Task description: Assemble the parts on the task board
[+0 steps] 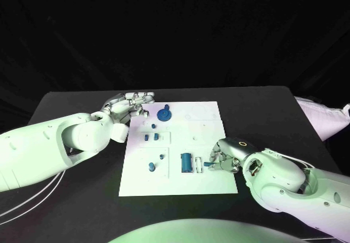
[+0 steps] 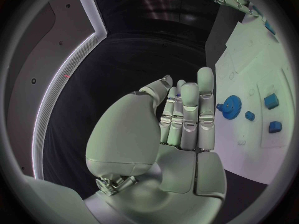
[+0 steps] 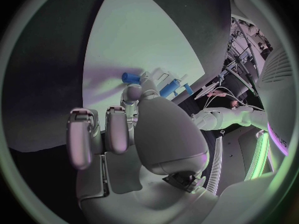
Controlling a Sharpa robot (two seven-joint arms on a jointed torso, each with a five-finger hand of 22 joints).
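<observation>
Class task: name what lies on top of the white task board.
Small blue parts lie on the task board, including a gear and a cylinder. The right hand covers part of its edge.

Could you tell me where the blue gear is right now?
In the head view the blue gear sits near the far edge of the task board, a little left of centre, just beside the left hand, which is not touching it.

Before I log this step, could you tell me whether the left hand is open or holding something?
Open. The left hand holds nothing: its fingers are extended side by side beside the board, clear of the blue gear.
</observation>
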